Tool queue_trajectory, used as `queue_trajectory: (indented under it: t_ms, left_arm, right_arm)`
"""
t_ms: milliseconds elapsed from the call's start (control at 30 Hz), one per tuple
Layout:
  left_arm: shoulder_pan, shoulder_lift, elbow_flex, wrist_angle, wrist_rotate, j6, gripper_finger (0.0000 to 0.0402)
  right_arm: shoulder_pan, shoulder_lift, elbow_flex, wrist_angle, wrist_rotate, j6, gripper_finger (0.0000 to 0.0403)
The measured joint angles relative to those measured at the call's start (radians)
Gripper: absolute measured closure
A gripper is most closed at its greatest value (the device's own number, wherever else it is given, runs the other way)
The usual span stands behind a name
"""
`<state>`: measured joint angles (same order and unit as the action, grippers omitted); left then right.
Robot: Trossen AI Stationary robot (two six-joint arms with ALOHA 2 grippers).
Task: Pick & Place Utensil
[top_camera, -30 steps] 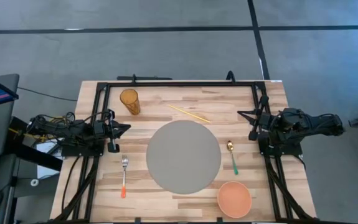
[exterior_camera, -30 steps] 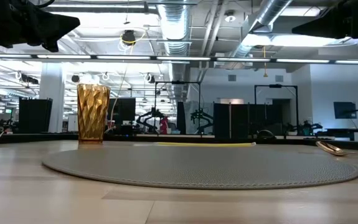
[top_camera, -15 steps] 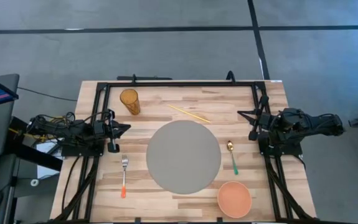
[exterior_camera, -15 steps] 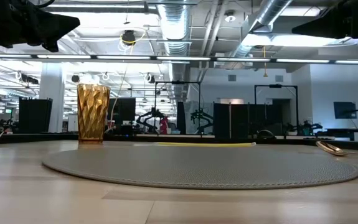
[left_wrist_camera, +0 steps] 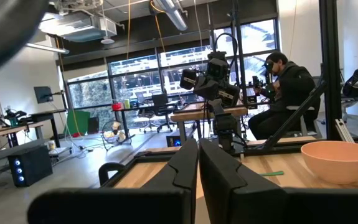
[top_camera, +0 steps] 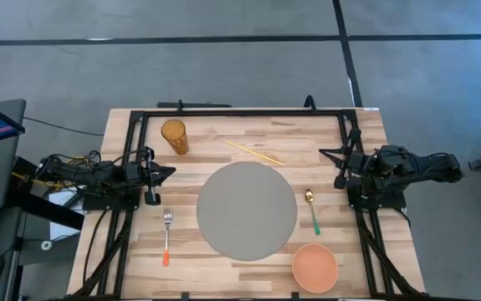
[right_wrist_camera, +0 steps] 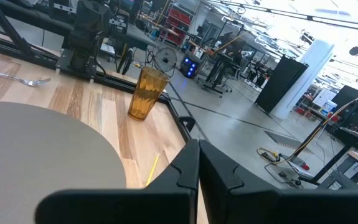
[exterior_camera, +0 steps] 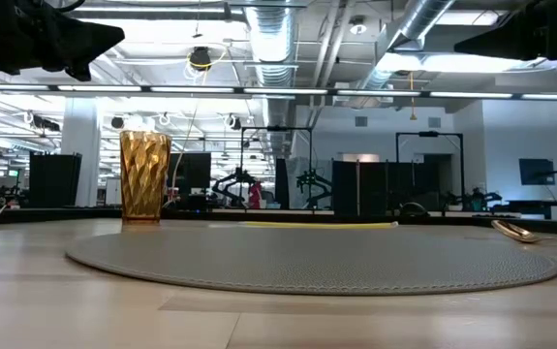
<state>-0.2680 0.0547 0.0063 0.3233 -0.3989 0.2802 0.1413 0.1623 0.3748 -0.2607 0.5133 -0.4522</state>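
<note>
— Which utensils lie on the table?

— Three. A fork with a silver head and an orange handle lies flat near the table's left edge, toward the front, tines pointing at the back edge, just left of the round grey mat.

— And on the other side?

— A spoon with a gold bowl and a green handle lies flat near the right edge, just right of the mat, its bowl toward the back. A pair of yellow chopsticks lies at a slant near the back edge, just beyond the mat, close together.

— Is any of them held?

— No, all lie free on the wood.
</note>
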Motion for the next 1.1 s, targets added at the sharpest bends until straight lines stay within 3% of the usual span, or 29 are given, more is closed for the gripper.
queue_trajectory:
  t_ms: [1100]
  left_arm:
    - [0.0, 0.0, 0.0, 0.045, 0.0, 0.009, 0.0384]
  right_arm:
    - [0.0, 0.0, 0.0, 0.0, 0.0, 0.0, 0.0403]
